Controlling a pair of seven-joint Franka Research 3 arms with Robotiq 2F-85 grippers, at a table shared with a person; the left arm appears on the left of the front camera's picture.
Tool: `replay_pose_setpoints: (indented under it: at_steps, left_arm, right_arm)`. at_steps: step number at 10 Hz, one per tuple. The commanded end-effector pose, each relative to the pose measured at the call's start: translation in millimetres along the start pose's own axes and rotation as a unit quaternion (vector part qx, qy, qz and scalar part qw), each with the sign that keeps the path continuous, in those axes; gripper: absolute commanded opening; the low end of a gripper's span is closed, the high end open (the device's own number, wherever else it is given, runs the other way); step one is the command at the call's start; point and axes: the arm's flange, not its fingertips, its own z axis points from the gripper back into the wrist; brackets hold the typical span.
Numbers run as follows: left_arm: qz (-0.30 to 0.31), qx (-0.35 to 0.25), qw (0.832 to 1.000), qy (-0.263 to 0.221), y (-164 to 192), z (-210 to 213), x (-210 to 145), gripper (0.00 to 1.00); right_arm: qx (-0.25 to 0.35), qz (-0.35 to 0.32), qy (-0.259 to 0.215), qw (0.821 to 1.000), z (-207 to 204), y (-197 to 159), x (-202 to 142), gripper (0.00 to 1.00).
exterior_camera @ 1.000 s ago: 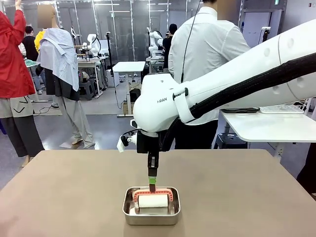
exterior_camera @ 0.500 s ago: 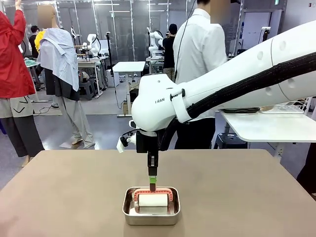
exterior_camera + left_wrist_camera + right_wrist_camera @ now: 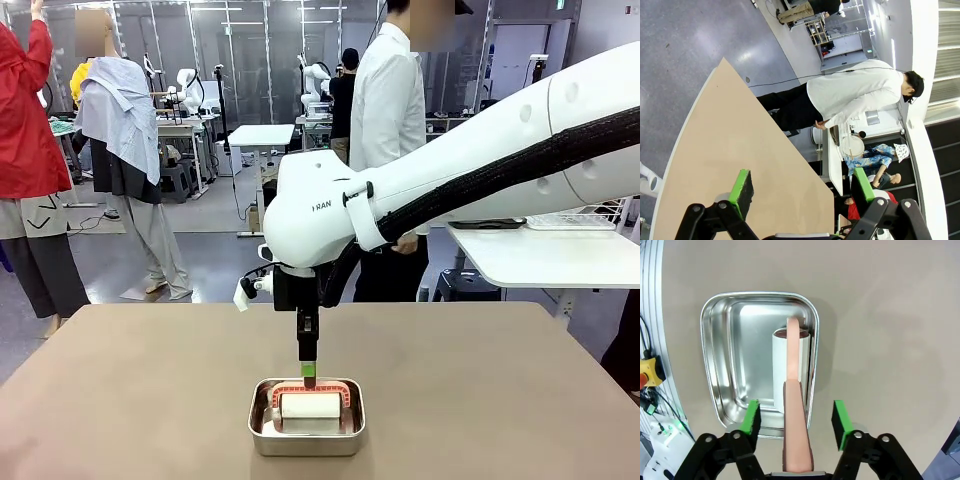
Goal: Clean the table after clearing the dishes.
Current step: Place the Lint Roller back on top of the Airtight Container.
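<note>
table, right end effector spread around roller handle

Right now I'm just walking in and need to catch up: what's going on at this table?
The right gripper hangs over a steel tin on the brown table, its pads spread either side of the pinkish handle of a lint roller lying in the tin. The left gripper is open and holds nothing. A person in a white shirt stands beyond the table.

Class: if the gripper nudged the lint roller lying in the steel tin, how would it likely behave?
The lint roller would probably roll little: its drum lies close to the tin wall. Its long pink handle stands up from the drum, so it may pivot or tip. The tin looks light and may slide on the smooth table.
</note>
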Motion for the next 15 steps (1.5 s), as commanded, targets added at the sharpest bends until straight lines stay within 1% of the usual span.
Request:
replay_pose_setpoints:
  at_steps: [1, 3, 4, 5, 15]
  left_arm:
    - [0.005, -0.003, 1.0, 0.004, -1.1, 3.0, 3.8, 1.0]
    - [0.005, -0.003, 1.0, 0.004, -1.1, 3.0, 3.8, 1.0]
    - [0.005, -0.003, 1.0, 0.004, -1.1, 3.0, 3.8, 1.0]
    - [0.005, -0.003, 1.0, 0.004, -1.1, 3.0, 3.8, 1.0]
    - [0.005, -0.003, 1.0, 0.004, -1.1, 3.0, 3.8, 1.0]
  right_arm:
    - [-0.009, -0.012, 0.009, 1.0, 0.9, 2.6, 3.5, 1.0]
    - [-0.013, -0.014, 0.008, 1.0, 4.3, 2.1, 2.2, 1.0]
    - [-0.009, -0.004, 0.019, 1.0, 3.6, -0.1, 0.9, 1.0]
    - [-0.003, 0.0, 0.001, 1.0, 1.5, -1.0, -0.2, 1.0]
    - [-0.003, 0.0, 0.001, 1.0, 1.5, -1.0, -0.2, 1.0]
